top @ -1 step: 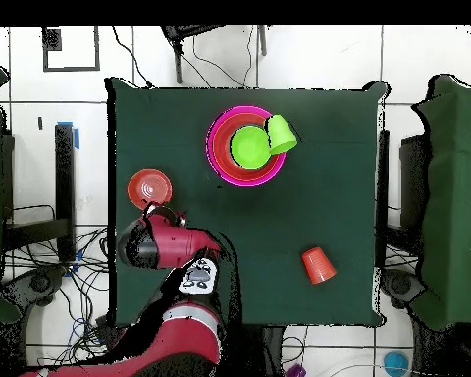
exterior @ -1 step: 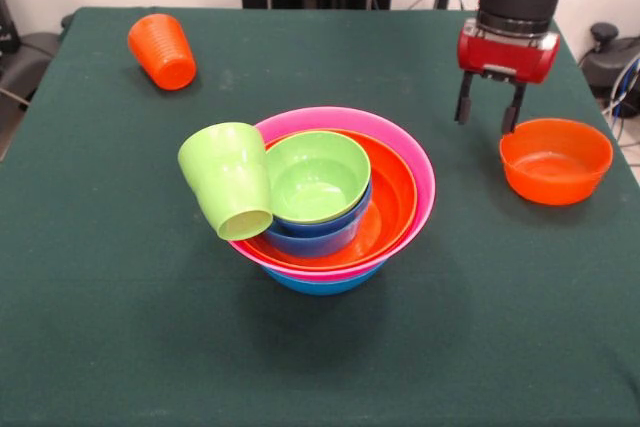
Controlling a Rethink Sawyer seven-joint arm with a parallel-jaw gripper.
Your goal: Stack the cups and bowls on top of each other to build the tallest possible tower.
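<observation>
Tablecloth [exterior @ -1 step: 120, 247] dark green | floor [top @ -1 step: 328, 59] white tile, cables | hand [exterior @ -1 step: 489, 119] fingers apart, empty

tower [exterior @ -1 step: 330, 202] mid-table, orange bowl [exterior @ -1 step: 556, 159] beside pincer [exterior @ -1 step: 489, 114]

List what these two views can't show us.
- Large blue bowl: front view shows only its lower edge, under the pink bowl; overhead hides it fully.
- Small blue bowl: inside covered by the lime-green bowl.
- Arm: cut off by the front view's top edge.
- End effector: overhead, the wrist covers it.
</observation>
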